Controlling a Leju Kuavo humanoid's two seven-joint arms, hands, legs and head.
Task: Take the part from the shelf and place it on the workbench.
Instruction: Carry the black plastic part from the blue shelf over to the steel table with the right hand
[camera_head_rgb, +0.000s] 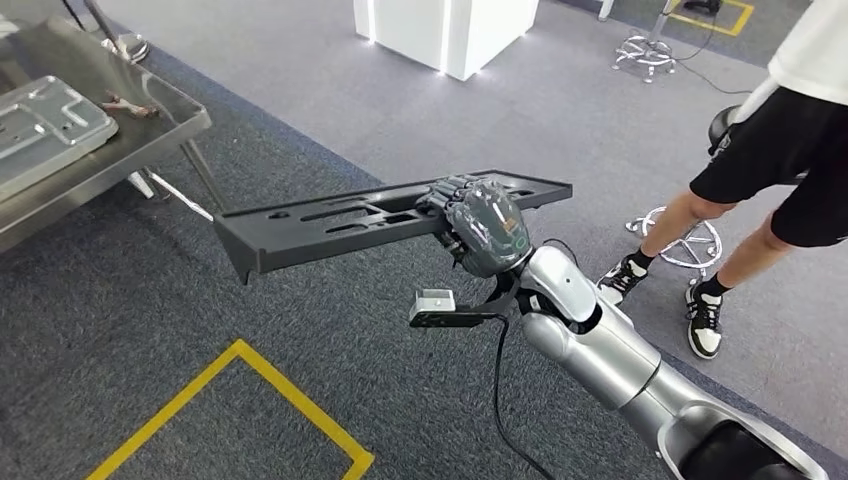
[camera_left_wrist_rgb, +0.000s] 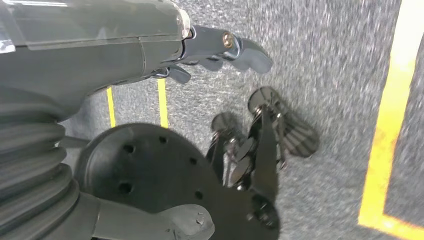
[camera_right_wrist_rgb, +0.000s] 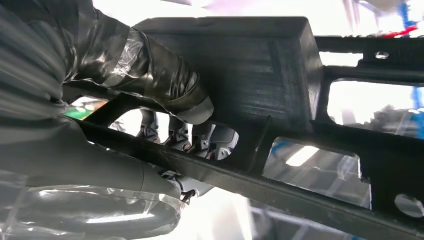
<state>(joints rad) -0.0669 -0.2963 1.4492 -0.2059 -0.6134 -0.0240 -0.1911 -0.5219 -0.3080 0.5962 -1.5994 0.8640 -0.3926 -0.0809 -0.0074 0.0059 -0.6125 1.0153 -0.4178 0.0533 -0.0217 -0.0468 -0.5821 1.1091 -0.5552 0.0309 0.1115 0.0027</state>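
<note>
One part (camera_head_rgb: 330, 218): a long, flat black plastic panel with a matte, finely ribbed surface, several slotted and rectangular cut-outs along its length and a turned-down lip on its near edge. It is in the air above the grey carpet, roughly level, carried off every surface. The right hand (camera_head_rgb: 487, 225) grasps it near the middle of its length, fingers wrapped over the top face. In the right wrist view the part (camera_right_wrist_rgb: 280, 75) shows a solid block section and open windows, and the right hand (camera_right_wrist_rgb: 125, 100) has its thumb pressed on one face while its dark fingers (camera_right_wrist_rgb: 200, 140) show through a cut-out on the other side.

The left hand (camera_left_wrist_rgb: 220, 50) holds nothing; its fingers lie slightly curled and apart above the carpet.

One workbench (camera_head_rgb: 150, 130): a shiny sheet-metal top on thin metal legs, at the upper left of the head view. On it lies one pale grey pressed-metal plate (camera_head_rgb: 40, 125) with raised ribs, toward its left side, and one small brownish object (camera_head_rgb: 128, 105) close to its right edge; I cannot tell what it is.

One yellow floor line (camera_head_rgb: 240, 385) forms a corner on the carpet. One white block-shaped stand (camera_head_rgb: 445, 30) is at the top centre. One person (camera_head_rgb: 780, 170) in dark shorts and black-and-white shoes stands at the right, beside a chrome stool base (camera_head_rgb: 685, 240).
</note>
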